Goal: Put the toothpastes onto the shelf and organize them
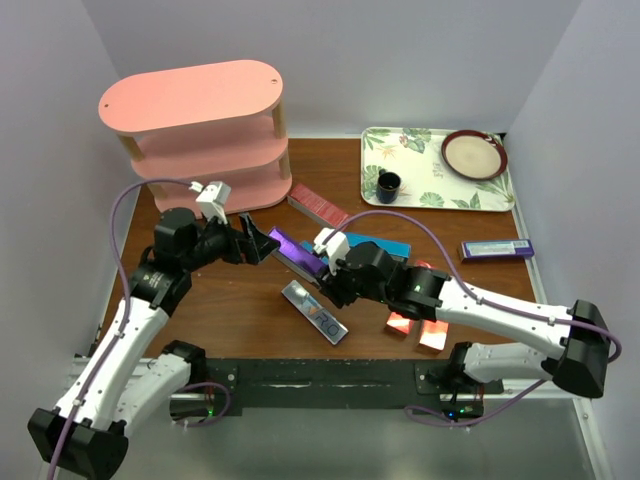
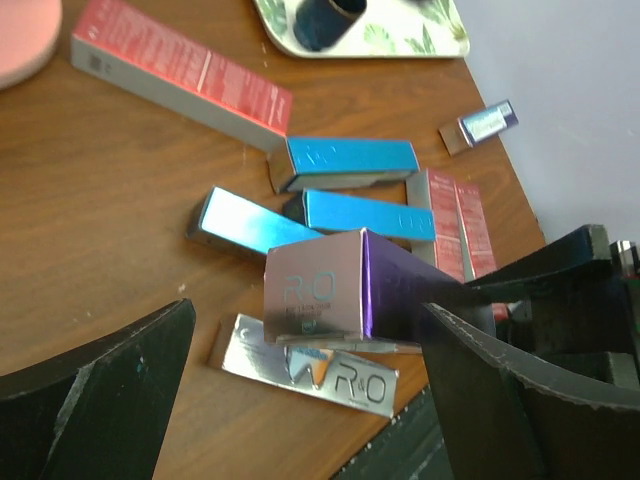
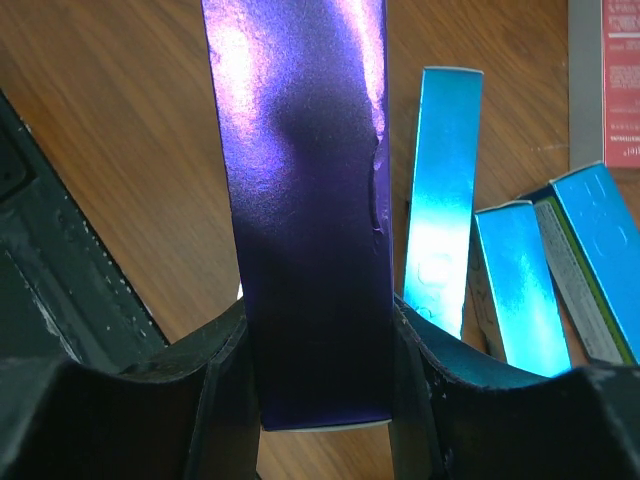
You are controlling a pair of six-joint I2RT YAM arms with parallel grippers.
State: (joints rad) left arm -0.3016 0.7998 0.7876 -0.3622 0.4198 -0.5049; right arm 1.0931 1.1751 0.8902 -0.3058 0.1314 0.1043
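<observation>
The shelf (image 1: 195, 105) stands at the far left corner. We see no carton on the parts of its boards that show. The left gripper (image 1: 262, 245) is near its lowest board with its fingers spread wide. The free end of the purple toothpaste (image 2: 315, 295) sits between them and touches neither. The right gripper (image 3: 318, 345) has its fingers clamped on the other end and holds the carton above the table.

Hazards, as we judge them:
- If the right fingers let go before the left ones close, the carton falls onto the silver-faced carton (image 1: 315, 313) below.
- The skin is glossy and the left grip would take only the end, so the carton may pivot or slip.
- A swing toward the shelf may knock the red carton (image 1: 318, 207) lying near its foot, or a post.

Further right lie the blue cartons (image 2: 350, 165) and two red cartons (image 2: 450, 225). One purple carton (image 1: 497, 249) lies well apart near the right edge, on the near side of the floral tray (image 1: 440, 195).

The surface is a smooth brown wood-grain table (image 1: 230, 300). Plain pale walls close it in on three sides.
</observation>
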